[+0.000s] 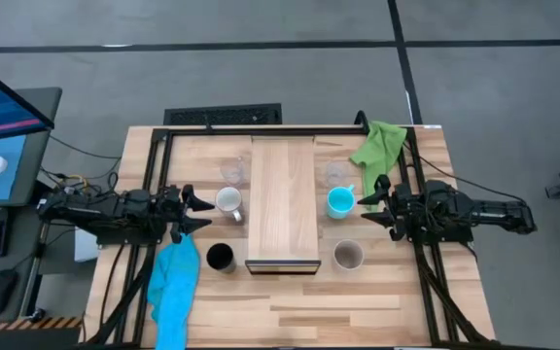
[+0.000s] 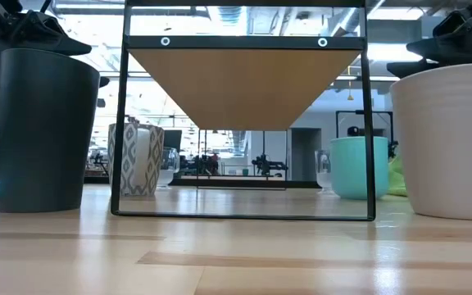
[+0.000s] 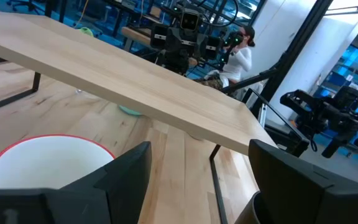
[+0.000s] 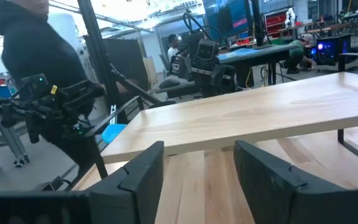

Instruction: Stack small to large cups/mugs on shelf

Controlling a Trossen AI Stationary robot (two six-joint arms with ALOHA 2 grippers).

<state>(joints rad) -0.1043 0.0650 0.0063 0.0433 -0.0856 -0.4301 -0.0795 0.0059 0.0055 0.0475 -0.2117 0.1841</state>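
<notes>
The light-wood shelf (image 1: 282, 199) stands in the middle of the table. To its left stand a white mug (image 1: 228, 201), a black cup (image 1: 221, 258) and a clear glass cup (image 1: 232, 171). To its right stand a turquoise mug (image 1: 339, 202), a beige-grey cup (image 1: 348, 256) and a second glass cup (image 1: 335, 173). All rest upright on the tabletop. My left gripper (image 1: 198, 212) is open and empty just left of the white mug (image 3: 42, 165). My right gripper (image 1: 368, 209) is open and empty just right of the turquoise mug.
A green cloth (image 1: 379, 144) lies at the far right and a blue cloth (image 1: 175, 287) at the near left. A dark frame (image 1: 158, 146) runs around the table. In the low view the black cup (image 2: 46, 131) and the beige-grey cup (image 2: 449, 139) stand nearest. People show in the room behind.
</notes>
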